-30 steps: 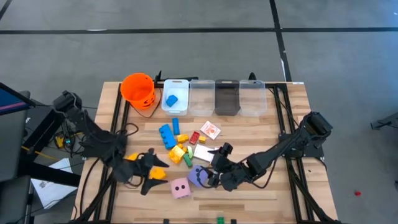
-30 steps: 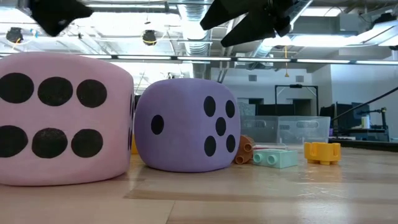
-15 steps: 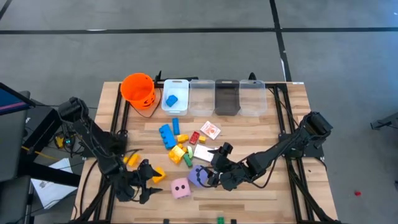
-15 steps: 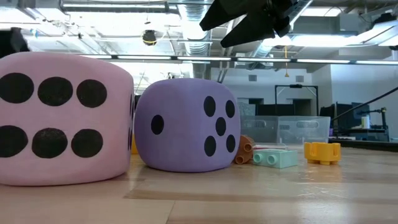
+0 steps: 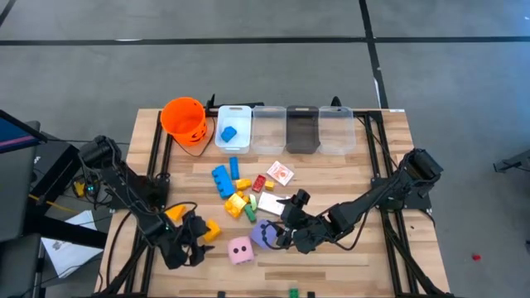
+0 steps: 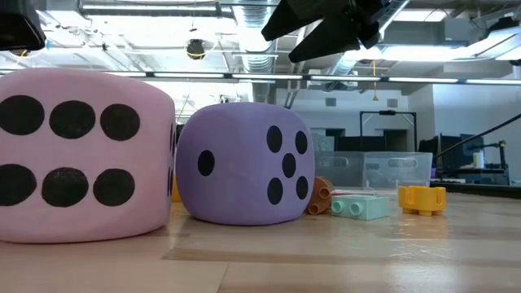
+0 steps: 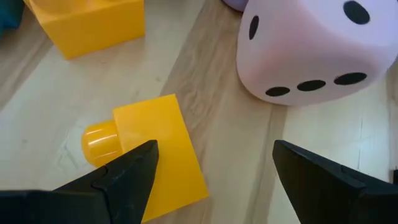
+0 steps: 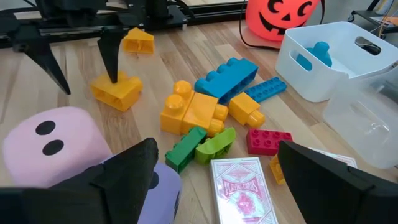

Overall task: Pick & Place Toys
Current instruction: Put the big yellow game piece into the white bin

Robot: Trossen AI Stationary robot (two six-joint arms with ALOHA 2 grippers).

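Left hand [image 5: 193,246]: yours, released, holding nothing, low over a yellow block [image 7: 152,152] beside the pink die [image 5: 240,250].
Right hand [image 5: 277,234]: released, empty, over the purple die [image 5: 263,234].
Other blocks: mid-table [image 5: 348,186]; one blue block [image 5: 228,132] in the white bin [image 5: 233,146].

A wooden counter [image 5: 373,248] stands on a grey floor [image 5: 248,66]. Toward its 12 o'clock edge, an orange pumpkin-face bucket [image 5: 183,118] sits at 11 o'clock, with a white bin [image 5: 233,127] just beside it, then a clear, a dark grey and a clear bin [image 5: 302,129] in a row.
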